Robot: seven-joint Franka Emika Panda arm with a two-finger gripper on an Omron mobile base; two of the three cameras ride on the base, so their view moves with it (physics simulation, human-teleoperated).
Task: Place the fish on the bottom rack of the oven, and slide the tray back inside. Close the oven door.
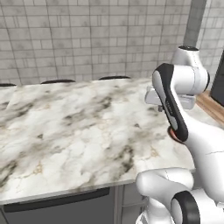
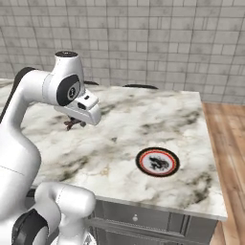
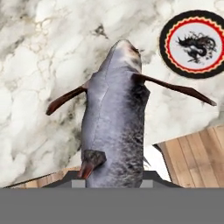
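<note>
The white robot arm's hand [image 2: 74,123] is hanging above the left part of the white-and-grey marble desk [image 2: 143,119], its jaws closed tight on a grey fish with reddish-brown fins [image 3: 114,131]. To the right, a round plate with a black-and-red rim and a dragon motif [image 2: 157,162] is lying on the desk near its front edge, well apart from the fish.

Counter [image 2: 143,119]: white marble with grey and tan veining, running back to a grey tiled wall; dark cabinet fronts below its front edge. Near the front right corner lies one round plate [image 2: 157,161], white centre with a dark dragon figure, red ring, black rim, flat on the marble. Wooden floor [image 2: 227,143] borders the counter's right end.
</note>
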